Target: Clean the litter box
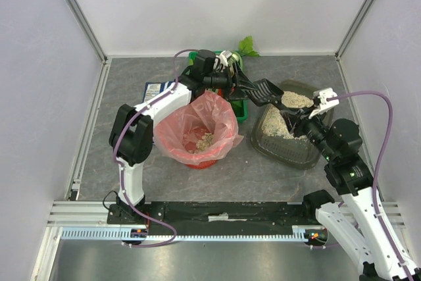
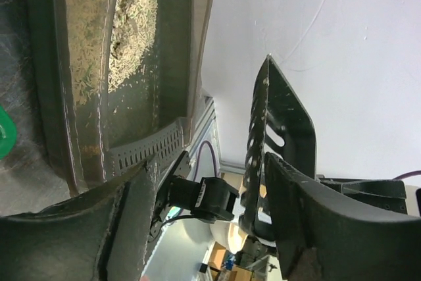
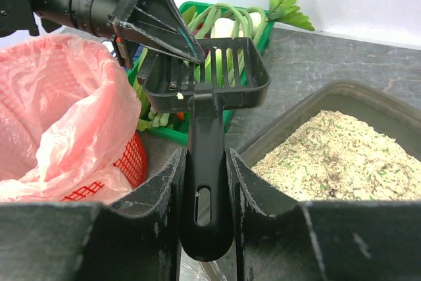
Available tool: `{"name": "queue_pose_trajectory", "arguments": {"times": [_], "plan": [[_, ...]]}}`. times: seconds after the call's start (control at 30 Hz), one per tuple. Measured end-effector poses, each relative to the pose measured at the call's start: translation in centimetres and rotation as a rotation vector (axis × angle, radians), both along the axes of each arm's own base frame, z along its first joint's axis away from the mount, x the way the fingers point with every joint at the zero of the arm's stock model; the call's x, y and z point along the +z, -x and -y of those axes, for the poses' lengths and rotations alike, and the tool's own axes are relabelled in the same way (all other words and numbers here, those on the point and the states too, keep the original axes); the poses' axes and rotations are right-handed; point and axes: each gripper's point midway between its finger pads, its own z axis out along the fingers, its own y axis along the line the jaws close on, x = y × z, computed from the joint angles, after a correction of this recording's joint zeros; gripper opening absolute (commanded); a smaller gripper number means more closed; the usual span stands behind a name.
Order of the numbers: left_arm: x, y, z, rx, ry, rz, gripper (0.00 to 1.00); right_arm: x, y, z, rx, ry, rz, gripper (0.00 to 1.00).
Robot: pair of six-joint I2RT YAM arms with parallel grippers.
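Right claw (image 3: 204, 162) pinches scoop (image 3: 237, 90) handle, left claw (image 2: 210, 169) spread at basket (empty): dip shallow into litter box (image 3: 348, 87), sift slowly.

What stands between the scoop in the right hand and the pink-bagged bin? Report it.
The left hand does: its fingertips sit at the rim of the scoop, on the side facing the pink-bagged bin, right in the path. Nothing else visible lies between them. The right hand is closed on the scoop.
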Motion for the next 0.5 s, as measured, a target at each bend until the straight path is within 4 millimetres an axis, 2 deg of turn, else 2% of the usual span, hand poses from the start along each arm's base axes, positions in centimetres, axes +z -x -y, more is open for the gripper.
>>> {"name": "queue_pose_trajectory", "arguments": {"times": [0.1,0.33,0.5], "plan": [[0.2,-0.2,0.0,-0.004,-0.011,0.036,0.79,-0.1,0.1,0.6,-0.032,-0.001,-0.004,0.00],[0.7,-0.8,0.1,-0.003,-0.073,0.162,0.80,-1.6,0.0,2.3,-0.134,0.014,-0.074,0.00],[4.0,-1.6,0.3,0.025,-0.133,0.346,0.81,-2.1,-0.3,3.8,-0.227,0.021,-0.122,0.00]]}}
